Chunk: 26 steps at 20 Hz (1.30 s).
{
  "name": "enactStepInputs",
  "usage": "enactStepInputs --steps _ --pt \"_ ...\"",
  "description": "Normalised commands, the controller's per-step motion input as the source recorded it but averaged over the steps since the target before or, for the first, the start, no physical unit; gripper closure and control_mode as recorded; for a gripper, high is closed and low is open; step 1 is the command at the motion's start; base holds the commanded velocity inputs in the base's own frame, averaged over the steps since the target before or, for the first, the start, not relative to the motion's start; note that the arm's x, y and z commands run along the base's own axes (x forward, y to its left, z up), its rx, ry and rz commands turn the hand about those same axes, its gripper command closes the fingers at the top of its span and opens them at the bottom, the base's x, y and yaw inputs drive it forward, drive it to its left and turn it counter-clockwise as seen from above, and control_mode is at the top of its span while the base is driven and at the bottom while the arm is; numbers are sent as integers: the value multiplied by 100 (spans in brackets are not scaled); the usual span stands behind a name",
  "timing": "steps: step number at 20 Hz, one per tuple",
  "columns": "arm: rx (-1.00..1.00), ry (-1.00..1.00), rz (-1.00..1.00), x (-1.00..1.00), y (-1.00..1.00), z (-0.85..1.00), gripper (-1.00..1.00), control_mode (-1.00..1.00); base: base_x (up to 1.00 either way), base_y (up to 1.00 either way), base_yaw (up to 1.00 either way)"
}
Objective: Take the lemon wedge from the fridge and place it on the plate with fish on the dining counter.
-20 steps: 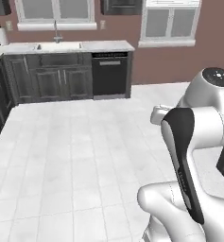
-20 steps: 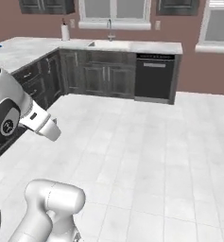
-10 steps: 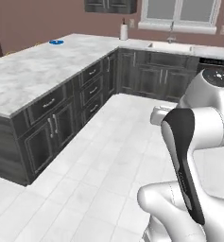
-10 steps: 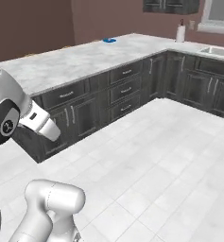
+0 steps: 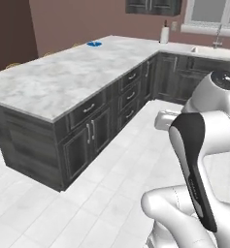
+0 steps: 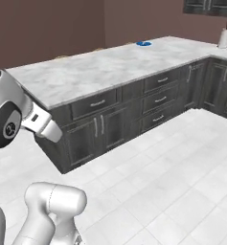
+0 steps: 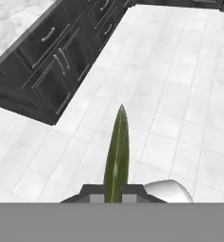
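One gripper [image 7: 114,196] pinches the lemon wedge [image 7: 117,153]; plate [image 5: 93,43] distant.

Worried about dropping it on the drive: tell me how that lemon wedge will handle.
The lemon wedge looks thin and tapered, so probably light. The gripper pinches only its base, so it may pivot or slip if jolted. Its skin looks glossy, likely slippery.

The arm [image 5: 199,160] is folded up close over its base, and the hand [image 7: 114,191] points down, clamped on the wedge [image 7: 117,156].
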Motion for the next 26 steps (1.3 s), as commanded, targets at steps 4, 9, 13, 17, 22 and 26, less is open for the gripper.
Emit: enactStepInputs --steps 4,9,13,17,22,26 --pt "0 0 0 0 0 0 100 100 100 100 0" --pt "0 0 0 0 0 0 100 100 57 87 42" --pt "0 0 0 0 0 0 100 100 30 60 64" --pt "0 0 0 0 0 0 100 100 51 49 65" --pt "0 0 0 0 0 0 100 100 90 40 53" --pt "0 0 0 0 0 0 100 100 100 19 36"
